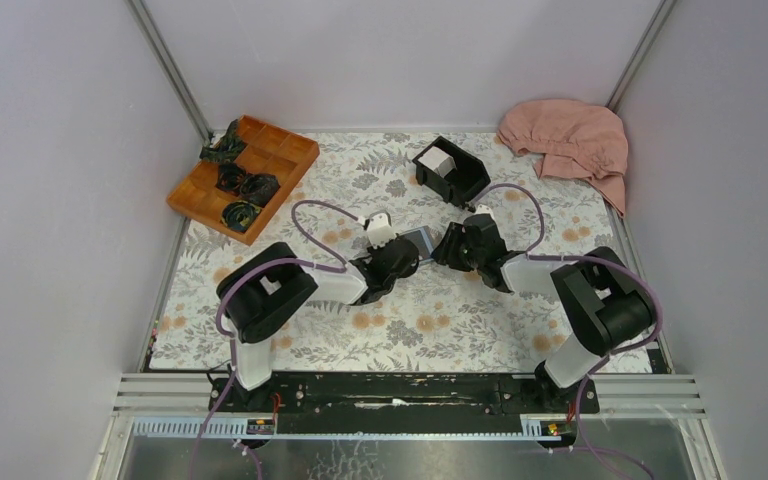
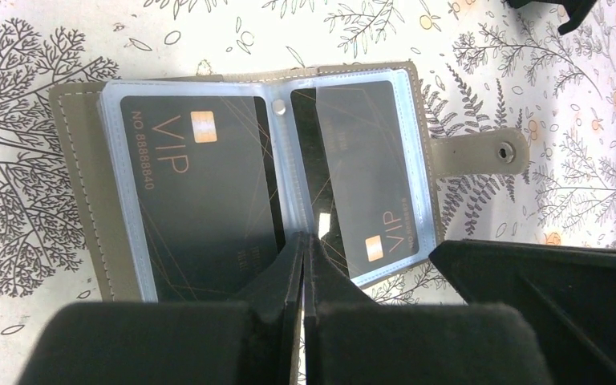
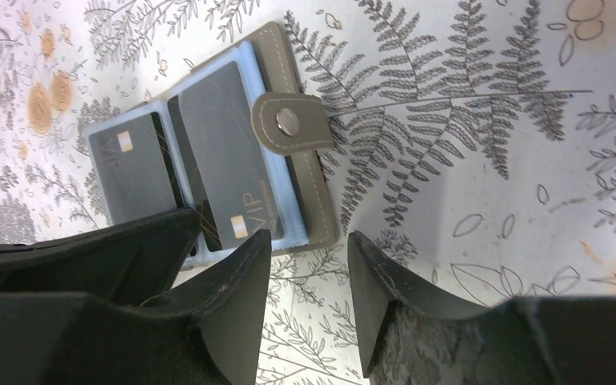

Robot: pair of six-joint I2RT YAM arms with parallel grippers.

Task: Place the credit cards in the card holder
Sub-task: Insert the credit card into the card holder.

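Observation:
The grey card holder (image 1: 421, 240) lies open on the floral cloth between my two grippers. In the left wrist view its grey cover (image 2: 76, 176) frames clear blue-edged sleeves holding dark "VIP" cards (image 2: 196, 200). My left gripper (image 2: 303, 238) is shut, its tips at the holder's centre fold; I cannot tell whether it pinches a sleeve. My right gripper (image 3: 310, 249) is open and empty, beside the holder's snap strap (image 3: 289, 122). A white stack of credit cards (image 1: 438, 160) sits in a black open box at the back.
The black box (image 1: 457, 178) stands behind the holder. An orange compartment tray (image 1: 243, 172) with dark items is at the back left. A pink cloth (image 1: 567, 140) lies at the back right. The right gripper's body (image 2: 545, 289) fills the left wrist view's lower right.

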